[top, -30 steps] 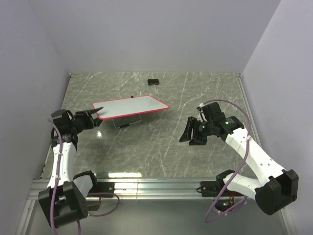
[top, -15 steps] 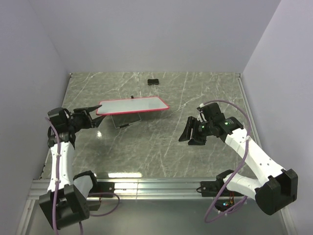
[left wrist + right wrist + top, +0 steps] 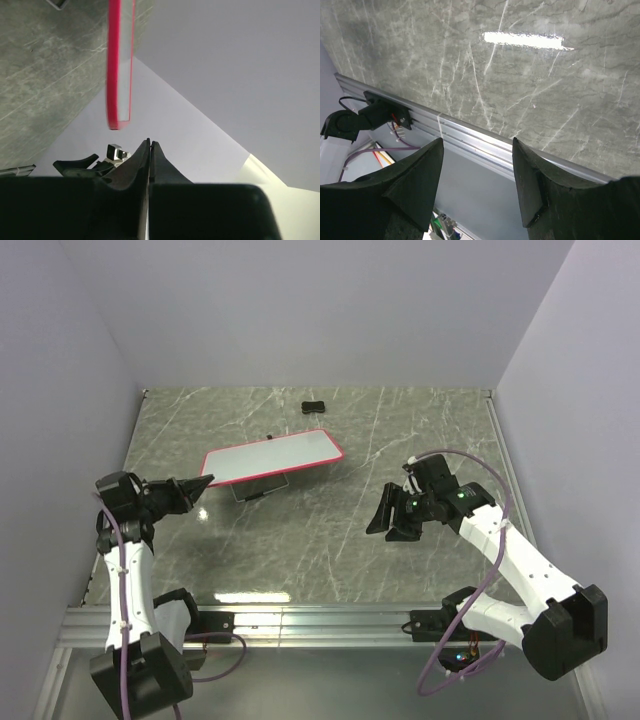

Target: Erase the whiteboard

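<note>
The whiteboard (image 3: 272, 456), plain white in a red frame, sits just ahead of the clenched, empty left gripper (image 3: 196, 487), not touching. A wire stand (image 3: 258, 488) props it; a small black block (image 3: 315, 407) lies beyond. The board's long axis runs rightward from that gripper, face tilted up. The right gripper (image 3: 385, 515), well apart, gapes empty.

A white whiteboard (image 3: 272, 456) framed in red-pink sits over a grey-green table (image 3: 330, 540) veined with white marbling.

Soft overhead light puts a white glare streak (image 3: 522, 40) on my grey veined marble surface (image 3: 330, 530); the red-pink-framed rectangular white board (image 3: 115, 75) blurs near my left lens.
</note>
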You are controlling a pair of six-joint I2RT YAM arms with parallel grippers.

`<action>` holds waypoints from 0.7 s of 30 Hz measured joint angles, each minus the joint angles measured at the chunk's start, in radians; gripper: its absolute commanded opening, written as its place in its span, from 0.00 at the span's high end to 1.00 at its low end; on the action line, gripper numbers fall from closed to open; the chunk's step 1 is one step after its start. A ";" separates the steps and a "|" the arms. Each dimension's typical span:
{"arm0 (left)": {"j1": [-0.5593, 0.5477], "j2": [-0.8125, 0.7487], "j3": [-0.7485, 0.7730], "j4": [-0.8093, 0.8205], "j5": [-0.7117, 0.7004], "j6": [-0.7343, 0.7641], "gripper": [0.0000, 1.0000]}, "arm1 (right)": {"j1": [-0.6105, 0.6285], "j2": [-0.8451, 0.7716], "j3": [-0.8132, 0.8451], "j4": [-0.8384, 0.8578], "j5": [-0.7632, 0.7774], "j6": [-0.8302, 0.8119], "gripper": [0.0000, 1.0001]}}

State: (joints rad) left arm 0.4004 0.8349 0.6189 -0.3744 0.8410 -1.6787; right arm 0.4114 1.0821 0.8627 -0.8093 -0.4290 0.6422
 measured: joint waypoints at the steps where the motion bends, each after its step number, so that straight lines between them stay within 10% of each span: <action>1: 0.001 0.000 -0.002 -0.008 0.000 0.010 0.91 | 0.000 0.000 0.000 0.000 0.000 0.000 0.35; 4: 0.005 0.000 -0.009 -0.015 0.002 0.019 0.76 | 0.000 0.000 0.000 0.000 0.000 -0.002 0.35; 18: 0.017 0.090 0.278 0.062 0.018 0.024 0.80 | 0.000 0.000 0.018 -0.014 0.006 -0.014 0.32; 20: 0.027 0.116 0.335 0.048 0.021 0.057 0.63 | 0.000 -0.002 0.063 -0.031 0.006 -0.021 0.30; 21: 0.034 0.138 0.375 0.027 0.019 0.090 0.41 | 0.000 -0.004 0.098 -0.040 0.005 -0.026 0.12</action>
State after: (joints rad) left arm 0.4339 0.9726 0.9939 -0.3470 0.8600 -1.5887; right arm 0.4114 1.0779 0.9604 -0.8494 -0.4236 0.6159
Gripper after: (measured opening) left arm 0.316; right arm 0.694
